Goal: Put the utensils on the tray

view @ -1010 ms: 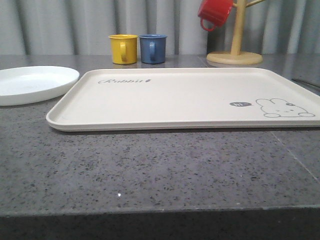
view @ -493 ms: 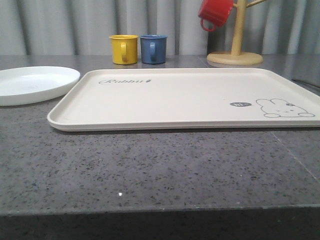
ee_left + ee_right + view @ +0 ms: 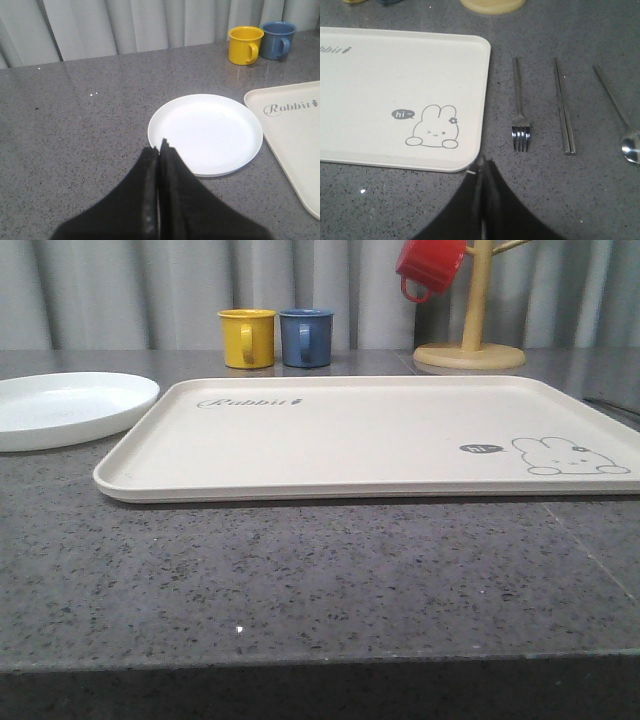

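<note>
The cream tray (image 3: pixel 360 435) with its "Rabbit" script lies flat in the middle of the table, and nothing lies on it. To its left rests the round white plate (image 3: pixel 60 410). My left gripper (image 3: pixel 159 147) is shut and empty, hovering just short of the plate (image 3: pixel 205 132), with the tray's corner (image 3: pixel 295 130) beyond. On the bare table right of the tray (image 3: pixel 395 85), the fork (image 3: pixel 519 110), the chopsticks (image 3: pixel 564 110) and the spoon (image 3: pixel 620 117) lie side by side. My right gripper (image 3: pixel 482 162) is shut and empty above the tray's near right corner.
A yellow mug (image 3: pixel 247 337) and a blue mug (image 3: pixel 305 337) stand behind the tray. A red mug (image 3: pixel 430 268) hangs on a wooden mug tree (image 3: pixel 470 350) at the back right. The dark stone table ends at its front edge (image 3: pixel 320 660).
</note>
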Controlling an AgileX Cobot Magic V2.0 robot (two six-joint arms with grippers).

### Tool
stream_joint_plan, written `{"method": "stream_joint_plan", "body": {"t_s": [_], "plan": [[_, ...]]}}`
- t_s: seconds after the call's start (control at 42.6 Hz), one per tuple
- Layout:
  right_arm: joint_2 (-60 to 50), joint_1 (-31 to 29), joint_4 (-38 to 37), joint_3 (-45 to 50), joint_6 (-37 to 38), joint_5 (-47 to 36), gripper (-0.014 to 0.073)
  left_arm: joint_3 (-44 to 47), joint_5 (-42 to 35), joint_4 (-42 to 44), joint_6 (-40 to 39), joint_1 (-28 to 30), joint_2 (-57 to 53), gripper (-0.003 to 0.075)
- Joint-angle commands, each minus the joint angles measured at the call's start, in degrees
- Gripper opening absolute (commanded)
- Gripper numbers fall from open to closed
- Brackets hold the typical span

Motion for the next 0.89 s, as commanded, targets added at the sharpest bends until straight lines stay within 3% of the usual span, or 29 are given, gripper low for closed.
{"method": "stream_joint_plan", "body": {"t_s": [0.0, 0.094, 0.188, 0.258, 0.329, 0.728, 0.869], "plan": [[1.25, -0.2, 0.32, -1.94, -0.25, -3.72, -0.0018, -2.03, -2.97, -0.53, -0.64, -0.01, 1.46, -0.0017], [1.25, -0.2, 0.45, -1.94, -0.25, -4.08, 0.0132, -2.03, -2.5, -0.53, -0.64, -0.01, 2.59, 0.0043], [1.25, -0.2, 0.45, -1.94, -0.25, -4.3, 0.0323, -2.03, -2.25, -0.53, -0.64, -0.01, 3.81, 0.0223], [1.25, -0.2, 0.45, -1.94, -0.25, -4.52, 0.0382, -2.03, -1.79, -0.53, -0.64, -0.01, 4.94, 0.0349], [1.25, -0.2, 0.45, -1.94, -0.25, -4.46, 0.0384, -2.03, -1.06, -0.2, -0.64, -0.01, 6.4, 0.0417], [1.25, -0.2, 0.45, -1.94, -0.25, -4.41, 0.0383, -9.59, 1.01, 1.99, -0.64, 0.09, 27.43, 0.0427], [1.25, -0.2, 0.45, -1.94, -0.25, -4.41, 0.0383, -15.3, 2.74, 0.24, -0.64, 3.78, 37.06, 0.0427]]}}
